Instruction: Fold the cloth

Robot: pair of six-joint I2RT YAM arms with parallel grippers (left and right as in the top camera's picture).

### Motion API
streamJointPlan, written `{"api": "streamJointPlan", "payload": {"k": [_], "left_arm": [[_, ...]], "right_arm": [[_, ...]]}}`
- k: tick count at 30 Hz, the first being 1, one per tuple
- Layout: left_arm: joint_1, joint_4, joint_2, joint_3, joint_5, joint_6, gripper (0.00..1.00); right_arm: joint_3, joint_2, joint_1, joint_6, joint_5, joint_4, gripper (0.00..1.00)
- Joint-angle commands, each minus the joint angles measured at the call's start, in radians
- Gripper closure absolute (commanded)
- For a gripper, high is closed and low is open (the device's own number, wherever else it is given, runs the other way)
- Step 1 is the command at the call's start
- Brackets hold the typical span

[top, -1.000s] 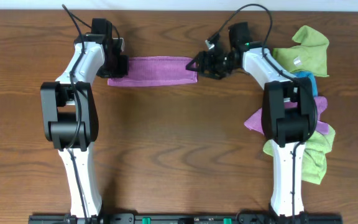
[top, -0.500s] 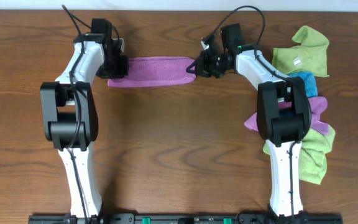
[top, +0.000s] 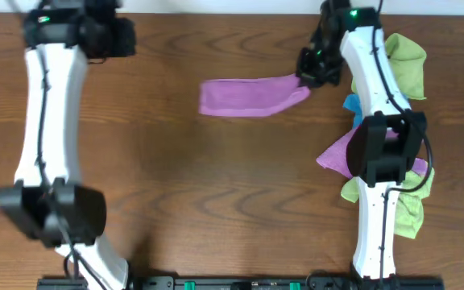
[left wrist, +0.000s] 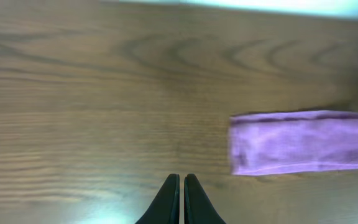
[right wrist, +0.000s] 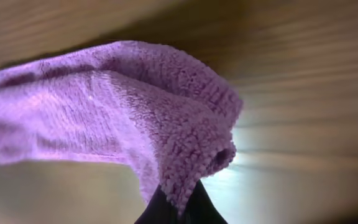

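Observation:
The cloth (top: 244,97) is a purple band folded lengthwise, lying on the wooden table left of my right gripper (top: 311,72). That gripper is shut on the cloth's right end and holds it a little above the wood. In the right wrist view the fluffy purple cloth (right wrist: 123,112) bunches over the pinching right gripper (right wrist: 178,200). My left gripper (top: 127,37) is far away at the top left, raised and apart from the cloth. The left wrist view shows the left gripper (left wrist: 182,185) shut on nothing, with the cloth's free left end (left wrist: 291,142) off to its right.
A heap of other cloths lies along the right edge under my right arm: a lime-green one (top: 401,66), a blue one (top: 351,105), a bunched purple one (top: 338,155) and more lime-green (top: 409,205). The table's far edge (left wrist: 241,5) is close behind.
The left gripper has come off the cloth's left end and drawn back to the far left. The right gripper has shut on the right end and pulled the cloth rightward.

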Motion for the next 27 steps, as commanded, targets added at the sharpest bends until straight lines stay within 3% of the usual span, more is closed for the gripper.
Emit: {"api": "streamJointPlan", "payload": {"k": [1, 13, 27], "left_arm": [[0.029, -0.029, 0.000, -0.002, 0.008, -0.012, 0.94], [0.045, -0.063, 0.002, -0.010, 0.018, -0.011, 0.94], [0.045, -0.071, 0.002, -0.059, 0.019, -0.011, 0.94]], "right_arm": [[0.075, -0.008, 0.058, 0.011, 0.304, -0.021, 0.98], [0.040, 0.072, 0.402, -0.043, 0.427, 0.137, 0.99], [0.039, 0.119, 0.444, -0.057, 0.377, 0.150, 0.99]]}}
